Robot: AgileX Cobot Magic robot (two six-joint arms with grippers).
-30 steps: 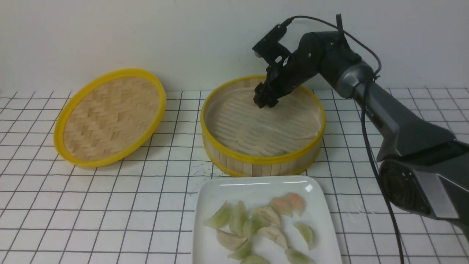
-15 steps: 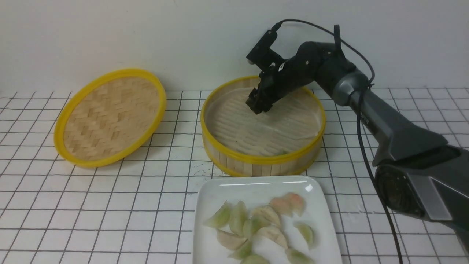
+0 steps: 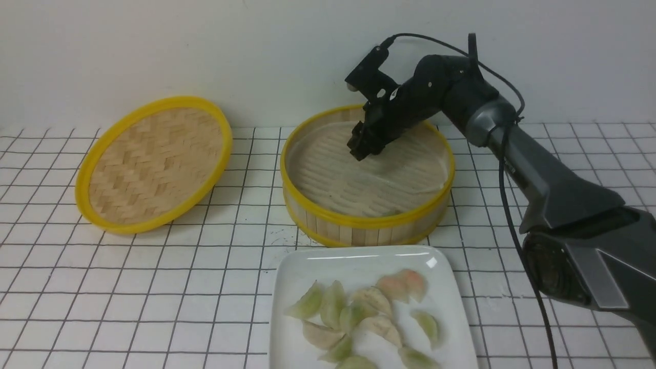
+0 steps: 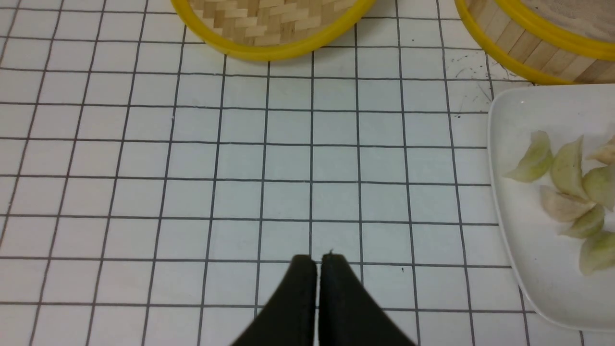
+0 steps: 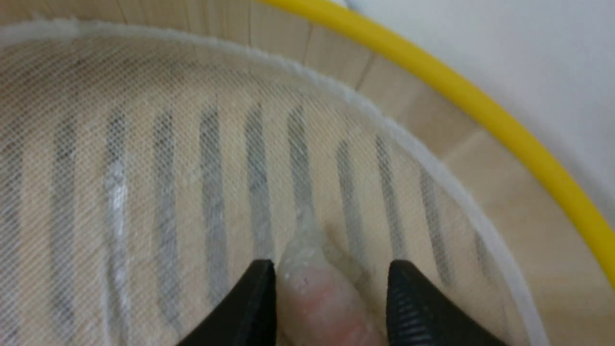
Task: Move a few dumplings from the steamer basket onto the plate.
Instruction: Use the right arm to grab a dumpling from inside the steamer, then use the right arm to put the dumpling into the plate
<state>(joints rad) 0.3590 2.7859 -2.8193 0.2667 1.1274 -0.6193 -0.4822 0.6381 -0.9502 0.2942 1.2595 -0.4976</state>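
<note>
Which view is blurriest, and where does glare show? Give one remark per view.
Right wrist view: soft focus, the pinkish dumpling inside the right gripper smeared. Front view: even light, white glare streaks on the far rim of the plate. Left wrist view: crisp grid lines, the left gripper a featureless black.

we tag this as a robot lab bench dressed as a kitchen: white gridded tabletop (image 3: 154,266), bare wall (image 3: 205,51), robot arm (image 3: 538,169), bamboo steamer basket (image 3: 359,228), plate (image 3: 307,266) of dumplings (image 3: 359,312).
</note>
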